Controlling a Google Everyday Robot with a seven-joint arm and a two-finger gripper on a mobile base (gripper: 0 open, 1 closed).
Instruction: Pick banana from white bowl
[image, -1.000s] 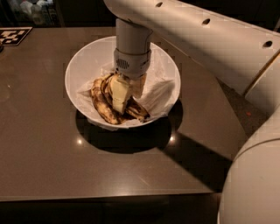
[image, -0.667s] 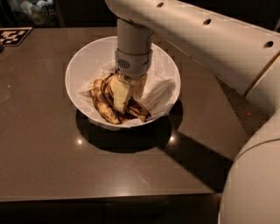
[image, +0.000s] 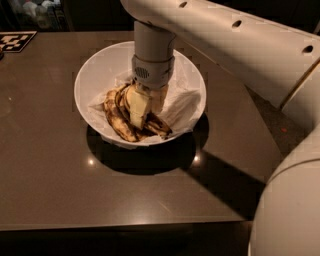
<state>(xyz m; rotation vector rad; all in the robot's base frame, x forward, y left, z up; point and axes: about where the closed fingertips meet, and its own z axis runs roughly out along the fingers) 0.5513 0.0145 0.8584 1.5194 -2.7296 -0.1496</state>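
Note:
The white bowl (image: 98, 67) stands on the dark table, a little back from its middle. In it lies a browned, spotted banana (image: 117, 120) on crumpled white paper (image: 183, 103). My gripper (image: 145, 107) reaches straight down from the white arm into the bowl. It sits right at the banana, over the fruit's right part, and hides that part. The banana's left end and a dark piece at the lower right show beside it.
The brown table (image: 55, 190) ends at a front edge near the bottom of the view and a right edge past the bowl. A black-and-white marker tag (image: 15, 41) lies at the far left corner. My arm's large white body (image: 295, 210) fills the right side.

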